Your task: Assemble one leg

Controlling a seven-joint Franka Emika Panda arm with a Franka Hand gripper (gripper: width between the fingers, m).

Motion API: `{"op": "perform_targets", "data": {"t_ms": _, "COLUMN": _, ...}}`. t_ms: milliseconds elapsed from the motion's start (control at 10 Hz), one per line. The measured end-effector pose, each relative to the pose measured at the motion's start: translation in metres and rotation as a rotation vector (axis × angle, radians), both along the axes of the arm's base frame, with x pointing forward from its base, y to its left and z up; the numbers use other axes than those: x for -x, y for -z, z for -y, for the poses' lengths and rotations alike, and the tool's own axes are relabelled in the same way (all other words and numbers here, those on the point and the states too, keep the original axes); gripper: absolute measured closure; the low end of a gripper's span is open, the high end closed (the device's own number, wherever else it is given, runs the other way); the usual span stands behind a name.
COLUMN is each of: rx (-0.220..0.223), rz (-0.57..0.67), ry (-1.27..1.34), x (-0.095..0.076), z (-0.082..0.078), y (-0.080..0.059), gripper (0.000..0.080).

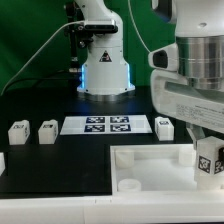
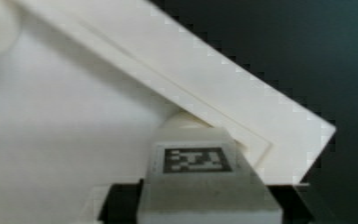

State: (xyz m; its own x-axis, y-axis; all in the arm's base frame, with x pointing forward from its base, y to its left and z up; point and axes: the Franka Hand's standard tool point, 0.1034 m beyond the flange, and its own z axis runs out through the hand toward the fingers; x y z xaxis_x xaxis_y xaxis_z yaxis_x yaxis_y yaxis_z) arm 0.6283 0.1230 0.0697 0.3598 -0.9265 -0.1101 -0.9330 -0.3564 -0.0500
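My gripper [image 1: 207, 150] is shut on a leg [image 1: 209, 162], a small white block with a black-and-white tag facing the camera. It holds the leg over the right corner of the large white tray-like piece [image 1: 140, 160] at the front. In the wrist view the leg [image 2: 197, 170] sits between my dark fingers [image 2: 126, 204], its tag up, right at the tray's raised rim corner [image 2: 247, 110]. I cannot tell whether it touches the tray. Three other legs lie on the table: two [image 1: 17, 131] [image 1: 47, 130] at the exterior view's left, one [image 1: 164, 126] at the right.
The marker board [image 1: 105, 125] lies flat behind the tray. The arm's white base [image 1: 105, 65] stands at the back, with cables beside it. A green curtain closes the back of the scene.
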Motion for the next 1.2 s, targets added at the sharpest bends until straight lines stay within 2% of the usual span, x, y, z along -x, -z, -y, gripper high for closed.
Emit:
{"op": "perform_targets", "data": {"t_ms": 400, "rx": -0.094, "rz": -0.018, "ry": 0.602, "x": -0.0036, "z": 0.0008, "y": 0.0002, "gripper": 0.0506}}
{"op": "perform_targets", "data": {"t_ms": 700, "rx": -0.092, "rz": -0.027, "ry": 0.724, "x": -0.0047, "z": 0.0027, "y": -0.0005, "gripper": 0.0505}}
{"op": "perform_targets", "data": {"t_ms": 800, "rx": -0.091, "rz": -0.028, "ry": 0.72, "x": -0.0043, "z": 0.0023, "y": 0.0004, "gripper": 0.0419}}
{"op": "perform_targets", "data": {"t_ms": 900, "rx": -0.091, "rz": -0.028, "ry": 0.719, "x": -0.0042, "z": 0.0022, "y": 0.0004, "gripper": 0.0272}}
{"op": "perform_targets", "data": {"t_ms": 1000, "rx": -0.091, "rz": -0.028, "ry": 0.715, "x": -0.0042, "z": 0.002, "y": 0.0005, "gripper": 0.0272}}
{"op": "perform_targets", "data": {"t_ms": 1100, "rx": -0.091, "rz": -0.028, "ry": 0.714, "x": -0.0041, "z": 0.0019, "y": 0.0006, "gripper": 0.0177}}
{"op": "perform_targets", "data": {"t_ms": 1200, "rx": -0.091, "rz": -0.027, "ry": 0.712, "x": -0.004, "z": 0.0016, "y": 0.0007, "gripper": 0.0177}}
